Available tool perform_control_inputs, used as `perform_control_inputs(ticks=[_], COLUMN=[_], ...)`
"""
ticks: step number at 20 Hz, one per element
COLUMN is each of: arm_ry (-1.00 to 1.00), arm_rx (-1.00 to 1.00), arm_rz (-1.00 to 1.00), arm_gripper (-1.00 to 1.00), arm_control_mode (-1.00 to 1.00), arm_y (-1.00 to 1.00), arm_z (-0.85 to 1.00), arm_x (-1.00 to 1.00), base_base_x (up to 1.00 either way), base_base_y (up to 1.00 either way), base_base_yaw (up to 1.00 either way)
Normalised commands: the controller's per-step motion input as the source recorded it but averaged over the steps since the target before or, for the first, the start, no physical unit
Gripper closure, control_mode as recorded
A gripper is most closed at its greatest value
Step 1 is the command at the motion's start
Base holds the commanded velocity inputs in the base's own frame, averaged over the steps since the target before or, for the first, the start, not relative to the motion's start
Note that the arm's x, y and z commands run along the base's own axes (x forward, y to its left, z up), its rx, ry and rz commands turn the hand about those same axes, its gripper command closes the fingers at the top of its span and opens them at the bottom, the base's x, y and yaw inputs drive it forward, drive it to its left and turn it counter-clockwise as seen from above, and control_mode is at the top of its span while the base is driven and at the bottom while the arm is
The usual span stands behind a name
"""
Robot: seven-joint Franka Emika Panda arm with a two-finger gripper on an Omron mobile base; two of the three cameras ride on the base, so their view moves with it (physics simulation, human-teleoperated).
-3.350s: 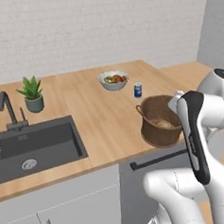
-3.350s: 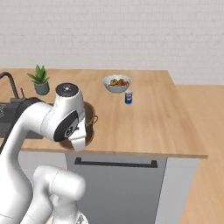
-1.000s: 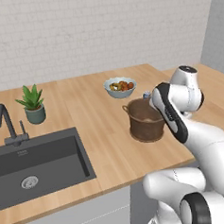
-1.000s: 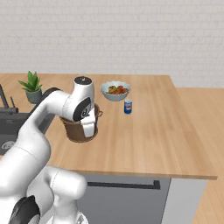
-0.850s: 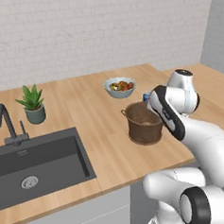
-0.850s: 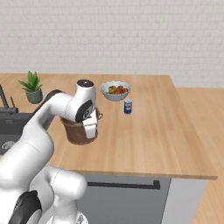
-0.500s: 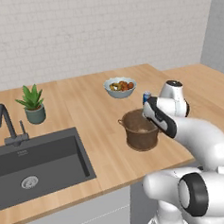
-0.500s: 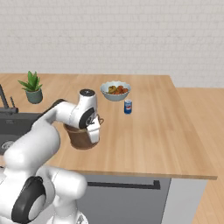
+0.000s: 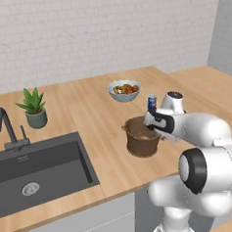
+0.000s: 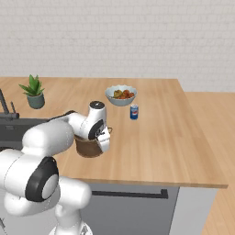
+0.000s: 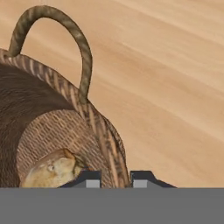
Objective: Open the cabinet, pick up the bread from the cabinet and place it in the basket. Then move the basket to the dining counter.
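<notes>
The dark brown woven basket [image 9: 140,140] [image 10: 87,147] rests low on the light wood dining counter [image 9: 99,124] [image 10: 160,137], right of the sink. My gripper [image 9: 155,127] [image 10: 104,140] [image 11: 113,178] is shut on the basket's right rim [image 11: 105,144], one finger inside and one outside, just below a loop handle [image 11: 83,57]. The golden-brown bread [image 11: 52,170] lies at the bottom of the basket. Whether the basket's base touches the wood I cannot tell. The cabinet is out of view.
A dark grey sink [image 9: 38,167] with a black faucet [image 9: 6,128] lies left. A potted plant [image 9: 34,108] [image 10: 33,92], a pale fruit bowl [image 9: 124,89] [image 10: 120,95] and a blue can [image 9: 152,102] [image 10: 134,111] stand behind the basket. Bare wood extends to the right [image 10: 183,147].
The basket has come down toward the counter and a little nearer the front edge, still in the gripper. The arm has folded lower. In the oldest frames the base stood elsewhere.
</notes>
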Motion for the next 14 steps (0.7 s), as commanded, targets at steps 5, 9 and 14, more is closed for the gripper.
perform_control_inputs(ticks=[5, 9, 14], arm_ry=[0.00, 0.00, 0.00], arm_rx=[0.00, 0.00, 0.00], arm_rz=[0.00, 0.00, 0.00], arm_gripper=[1.00, -1.00, -1.00], arm_control_mode=[-1.00, -1.00, -1.00], arm_y=[0.02, 0.06, 0.03], arm_z=[-0.38, -0.13, 0.00], arm_x=[0.36, 0.03, 0.00], base_base_x=[0.00, 0.00, 0.00], base_base_y=[0.00, 0.00, 0.00], base_base_yaw=[0.00, 0.00, 0.00])
